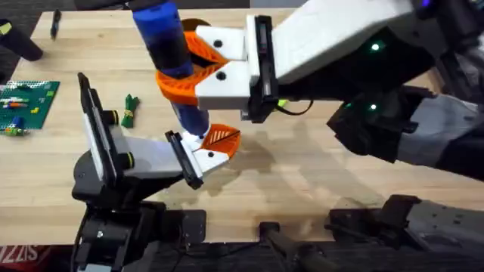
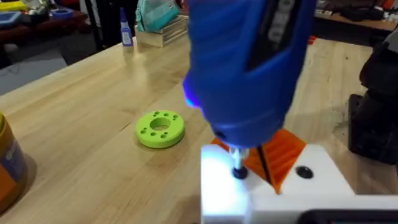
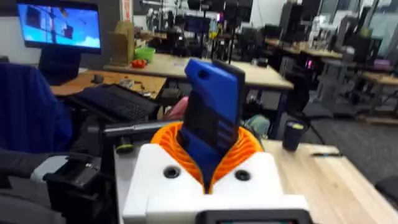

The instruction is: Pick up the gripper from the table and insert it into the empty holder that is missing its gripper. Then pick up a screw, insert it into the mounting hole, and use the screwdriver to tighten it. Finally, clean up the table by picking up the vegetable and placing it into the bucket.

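Observation:
My right gripper (image 1: pixel 185 68) reaches across from the right and is shut on the blue screwdriver (image 1: pixel 168 41), which it holds upright between orange pads (image 3: pixel 249 149). The screwdriver (image 2: pixel 249 68) has its metal bit (image 2: pixel 237 169) down on the white holder (image 2: pixel 224 190) of my left gripper (image 1: pixel 215 147). The orange ribbed gripper fingertip (image 1: pixel 221 137) sits in that holder. In the left wrist view the jaws of my left gripper (image 2: pixel 268 165) stand together with nothing between them. The dark green vegetable (image 1: pixel 128 110) lies on the table to the left. An orange-brown bucket (image 1: pixel 193 26) peeks out behind the screwdriver.
A green brick board (image 1: pixel 29 102) with small pieces lies at the table's left edge. A bright green ring disc (image 2: pixel 160 129) rests on the wood beyond my left gripper. An orange and blue container (image 2: pixel 9 165) stands at the edge of the left wrist view.

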Tool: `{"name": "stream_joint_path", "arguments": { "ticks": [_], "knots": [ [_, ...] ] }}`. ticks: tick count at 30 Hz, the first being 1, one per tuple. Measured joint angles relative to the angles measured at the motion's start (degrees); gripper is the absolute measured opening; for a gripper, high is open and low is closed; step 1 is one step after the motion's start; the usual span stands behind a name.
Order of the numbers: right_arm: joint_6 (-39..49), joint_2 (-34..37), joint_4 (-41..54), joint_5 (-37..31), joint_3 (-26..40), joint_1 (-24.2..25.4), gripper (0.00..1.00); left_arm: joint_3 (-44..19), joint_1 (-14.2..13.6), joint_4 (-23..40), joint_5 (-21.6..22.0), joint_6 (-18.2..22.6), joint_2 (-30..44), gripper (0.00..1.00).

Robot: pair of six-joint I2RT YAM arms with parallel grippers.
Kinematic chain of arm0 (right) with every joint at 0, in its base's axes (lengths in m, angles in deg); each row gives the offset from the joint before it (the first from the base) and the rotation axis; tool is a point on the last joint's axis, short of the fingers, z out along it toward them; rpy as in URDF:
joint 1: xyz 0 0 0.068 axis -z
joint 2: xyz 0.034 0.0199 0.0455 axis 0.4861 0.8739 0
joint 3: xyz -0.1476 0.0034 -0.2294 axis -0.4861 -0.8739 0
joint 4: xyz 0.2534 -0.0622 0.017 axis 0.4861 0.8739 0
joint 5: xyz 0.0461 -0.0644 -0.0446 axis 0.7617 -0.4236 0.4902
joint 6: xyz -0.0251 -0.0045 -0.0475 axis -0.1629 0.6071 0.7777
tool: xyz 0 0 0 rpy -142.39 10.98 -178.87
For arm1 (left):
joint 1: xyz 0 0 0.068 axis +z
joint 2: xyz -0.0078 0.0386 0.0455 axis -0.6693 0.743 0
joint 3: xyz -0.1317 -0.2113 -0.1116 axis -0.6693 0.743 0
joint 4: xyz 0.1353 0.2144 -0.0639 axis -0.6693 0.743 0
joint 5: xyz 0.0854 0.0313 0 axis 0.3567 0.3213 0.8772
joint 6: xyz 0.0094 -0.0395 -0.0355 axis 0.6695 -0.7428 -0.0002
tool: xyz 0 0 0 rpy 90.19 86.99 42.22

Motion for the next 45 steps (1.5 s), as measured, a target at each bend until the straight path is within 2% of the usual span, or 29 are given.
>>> {"name": "stream_joint_path", "arguments": {
  "ticks": [4, 9, 13, 16, 17, 23, 28, 35, 45],
  "knots": [
    [0.0, 0.0, -0.4, 0.2, 1.8, 0.6, 0.028, 0.0, 0.0, 0.0, 0.0, 0.0, 0.0, 0.001],
    [-0.1, 0.0, 0.8, 1.8, 7.5, 2.6, 0.028, 0.0, 0.0, 0.0, 0.0, 0.0, 0.0, 0.001],
    [1.0, 0.0, 6.6, 3.4, 11.1, 4.4, 0.028, 0.0, 0.0, 0.0, 0.0, 0.0, 0.0, 0.001],
    [3.8, 0.0, 14.5, 4.2, 13.1, 6.1, 0.028, 0.0, 0.0, 0.0, 0.0, 0.0, 0.0, 0.001],
    [9.6, 0.0, 25.5, 4.3, 14.8, 8.6, 0.028, 0.0, 0.0, 0.0, 0.0, 0.0, 0.0, 0.001],
    [23.3, 0.0, 40.3, 0.5, 15.4, 17.4, 0.028, 0.0, 0.0, 0.0, 0.0, 0.0, 0.0, 0.001],
    [36.1, 0.0, 46.9, -4.0, 15.6, 25.9, 0.028, 0.0, 0.0, 0.0, 0.0, 0.0, 0.0, 0.001],
    [61.0, 1.9, 54.5, -7.2, 15.7, 34.9, 0.028, 0.0, 0.0, 0.0, 0.0, 0.0, 0.0, 0.001],
    [80.2, 11.2, 55.8, -17.7, 15.7, 39.9, 0.028, 0.0, 0.0, 0.0, 0.0, 0.0, 0.0, 0.001]
  ]
}}
